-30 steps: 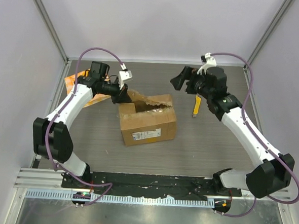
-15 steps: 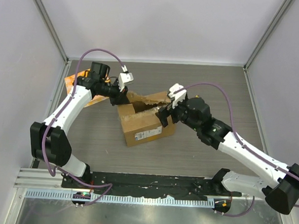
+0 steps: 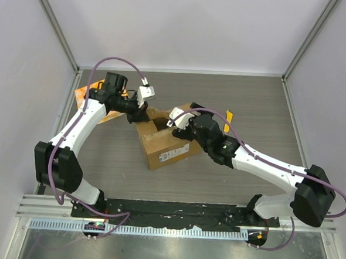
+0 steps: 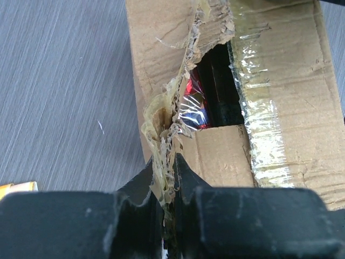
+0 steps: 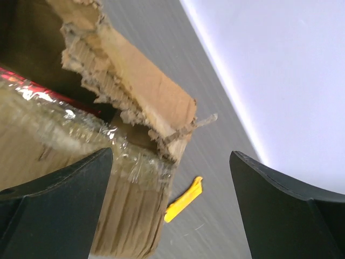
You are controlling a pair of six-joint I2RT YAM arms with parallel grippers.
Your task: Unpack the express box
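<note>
Your left gripper (image 4: 166, 168) is clamped on the torn flap (image 4: 161, 135) of the box (image 3: 167, 145), which sits mid-table between the arms. Its top is ripped open, and something red and shiny (image 4: 191, 102) shows inside. Your right gripper (image 5: 171, 156) hangs over the other flap (image 5: 135, 91), jaws wide apart and gripping nothing. You look to be at the opening step. Next, close the right fingers on that ragged flap and fold it outward to clear the way in. Your left arm reaches in from the left with its elbow bent. Your right arm stretches low across, its wrist over the box.
</note>
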